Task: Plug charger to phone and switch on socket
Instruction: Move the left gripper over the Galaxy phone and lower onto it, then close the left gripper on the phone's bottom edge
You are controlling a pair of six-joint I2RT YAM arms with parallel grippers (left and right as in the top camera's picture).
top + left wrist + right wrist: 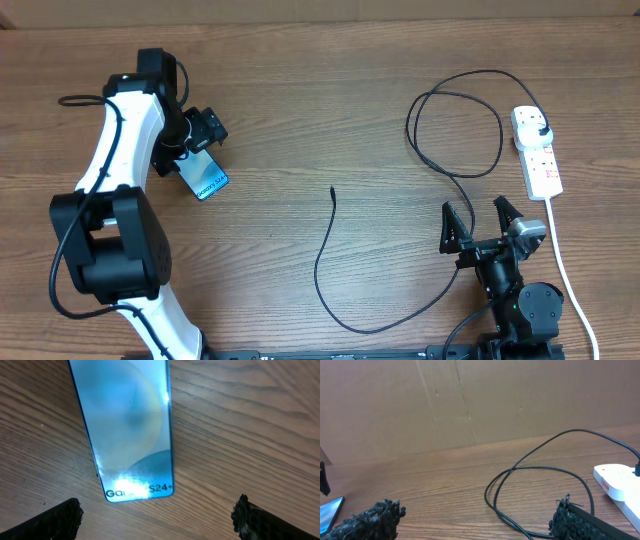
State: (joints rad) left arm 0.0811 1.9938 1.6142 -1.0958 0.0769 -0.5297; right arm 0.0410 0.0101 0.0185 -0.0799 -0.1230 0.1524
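The phone lies flat at the left with its teal screen lit; in the left wrist view the phone shows "Galaxy S24+" at its near end. My left gripper hovers over its far end, open, and the left gripper has the phone below its fingers. The charger is a thin black cable whose free tip lies mid-table. It loops right to a black plug head seated in the white socket. My right gripper stands open, left of the socket and empty.
The socket's white cord runs down the right side past my right arm's base. In the right wrist view the charger loop lies ahead, the socket is at the right edge, and a brown cardboard wall closes the far side.
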